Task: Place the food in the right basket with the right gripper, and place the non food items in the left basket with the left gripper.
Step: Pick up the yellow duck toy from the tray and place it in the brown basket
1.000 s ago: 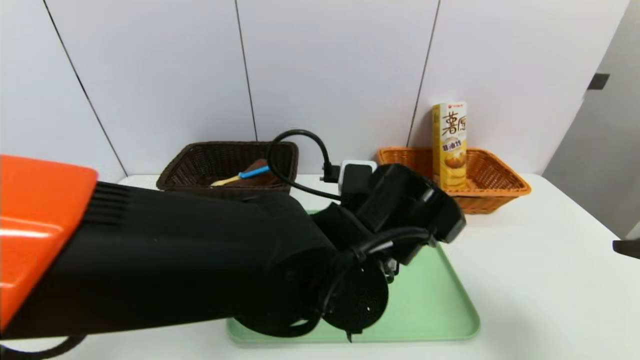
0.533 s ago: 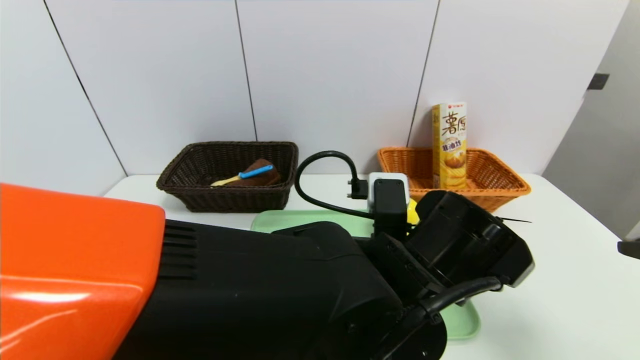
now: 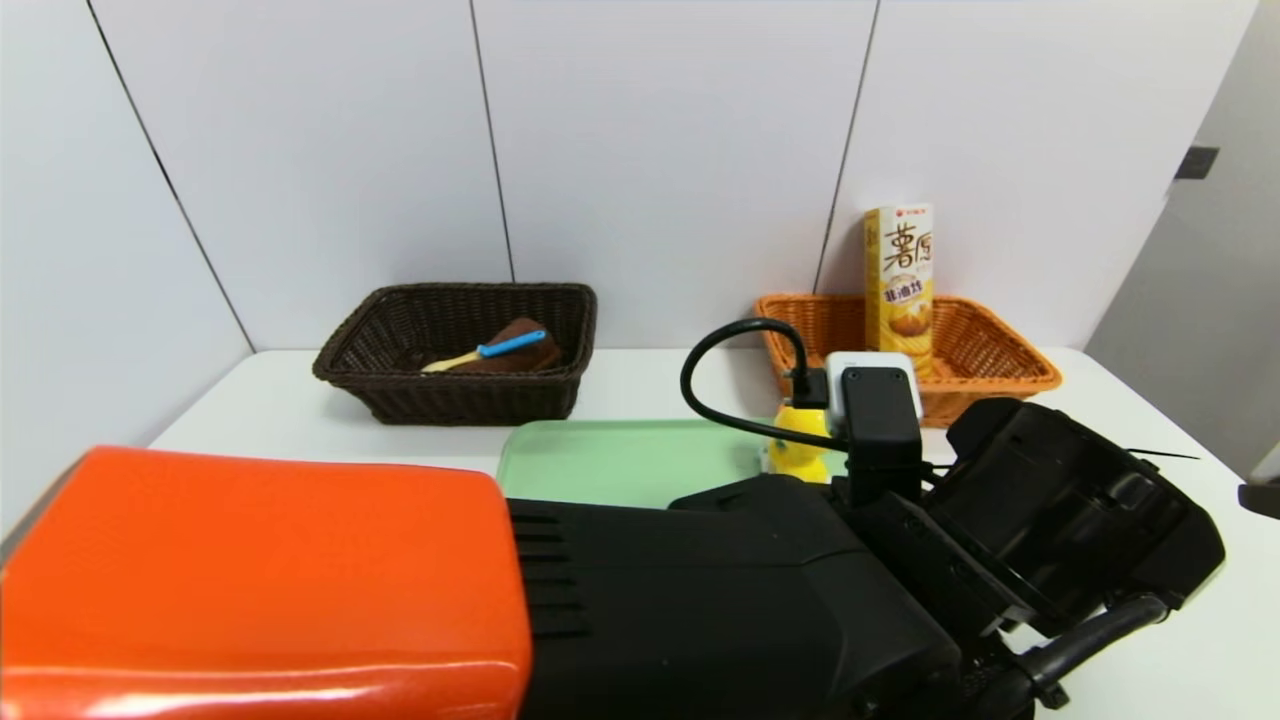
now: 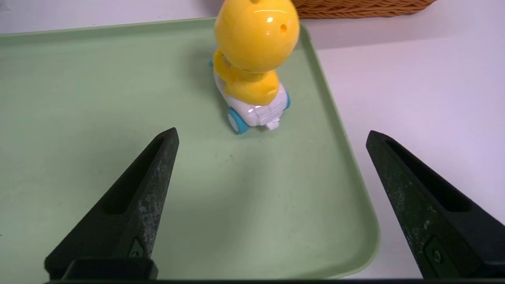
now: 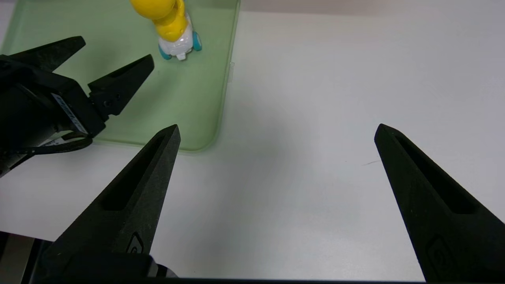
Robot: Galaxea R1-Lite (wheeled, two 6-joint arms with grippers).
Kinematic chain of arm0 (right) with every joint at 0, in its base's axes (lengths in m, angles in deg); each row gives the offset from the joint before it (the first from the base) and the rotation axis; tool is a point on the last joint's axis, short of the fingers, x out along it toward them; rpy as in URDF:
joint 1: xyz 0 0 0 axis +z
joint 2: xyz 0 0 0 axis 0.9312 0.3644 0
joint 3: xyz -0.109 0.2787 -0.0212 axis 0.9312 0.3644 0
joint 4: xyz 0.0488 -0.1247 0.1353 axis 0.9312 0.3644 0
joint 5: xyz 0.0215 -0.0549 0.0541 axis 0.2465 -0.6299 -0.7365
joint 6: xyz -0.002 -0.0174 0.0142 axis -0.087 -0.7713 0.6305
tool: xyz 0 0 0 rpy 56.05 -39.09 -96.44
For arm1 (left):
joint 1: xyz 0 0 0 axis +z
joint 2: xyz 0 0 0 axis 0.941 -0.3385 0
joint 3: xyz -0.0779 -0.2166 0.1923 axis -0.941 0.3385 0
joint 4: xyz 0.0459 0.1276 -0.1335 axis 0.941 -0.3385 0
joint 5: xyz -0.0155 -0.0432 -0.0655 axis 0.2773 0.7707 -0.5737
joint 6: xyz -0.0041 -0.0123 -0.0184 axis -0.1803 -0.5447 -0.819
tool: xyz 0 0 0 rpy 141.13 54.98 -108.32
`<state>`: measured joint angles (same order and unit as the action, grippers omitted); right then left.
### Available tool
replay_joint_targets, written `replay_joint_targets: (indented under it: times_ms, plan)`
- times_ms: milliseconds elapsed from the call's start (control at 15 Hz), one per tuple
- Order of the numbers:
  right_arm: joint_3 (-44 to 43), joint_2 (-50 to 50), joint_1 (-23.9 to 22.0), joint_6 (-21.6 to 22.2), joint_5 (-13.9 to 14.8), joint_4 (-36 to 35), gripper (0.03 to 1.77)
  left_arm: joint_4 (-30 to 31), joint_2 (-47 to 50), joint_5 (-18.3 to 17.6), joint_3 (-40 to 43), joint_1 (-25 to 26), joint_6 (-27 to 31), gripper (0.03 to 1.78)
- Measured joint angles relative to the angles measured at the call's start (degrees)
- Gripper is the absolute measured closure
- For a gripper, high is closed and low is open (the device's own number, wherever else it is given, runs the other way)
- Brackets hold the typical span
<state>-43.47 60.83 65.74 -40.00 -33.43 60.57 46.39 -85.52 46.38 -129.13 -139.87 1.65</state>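
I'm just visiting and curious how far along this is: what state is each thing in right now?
Snack carton: upright in the orange basket.
Towel and spatula: lying in the brown basket.
Duck toy: upright on the green tray, untouched.
Left gripper: open, empty, facing the duck.
Right gripper: open, empty, over the table.

left arm's black-and-orange body [image 3: 600, 590] fills lower frame of head view, hiding most of pale green plastic tray [image 3: 620, 460] and lower half of yellow duck toy [image 3: 797, 440]; duck's head top cut off at left wrist frame's upper edge.
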Motion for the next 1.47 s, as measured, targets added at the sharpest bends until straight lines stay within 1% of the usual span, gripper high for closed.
replay_joint_targets:
  times_ms: [133, 333, 667, 1067, 1200, 1467]
  plan:
    - [0.24, -0.12, 0.0, 0.0, -0.02, 0.0, 0.1, -0.2, -2.78, 0.66, -3.21, 0.0, 0.04, 0.12]
    - [0.85, -0.43, 0.0, -0.11, 0.0, 0.0, 0.1, -0.24, -6.47, 1.76, -5.73, -0.02, 0.15, 0.12]
    - [0.89, -0.76, 0.0, -0.33, 0.09, 0.0, 0.1, -0.05, -11.15, 1.93, -9.86, 1.77, 0.26, 0.12]
    - [1.74, -0.87, 0.2, -0.35, 0.0, -0.04, 0.1, 0.3, -13.8, 1.79, -10.69, 5.57, 0.22, 0.12]
    - [1.85, -1.22, 0.57, -0.35, -0.04, -0.02, 0.1, 1.55, -14.32, 1.68, -10.73, 6.73, 0.48, 0.12]
    - [1.93, -1.88, 0.69, -0.38, -0.09, 0.06, 0.1, 1.77, -14.77, 1.51, -10.73, 7.45, 0.65, 0.12]
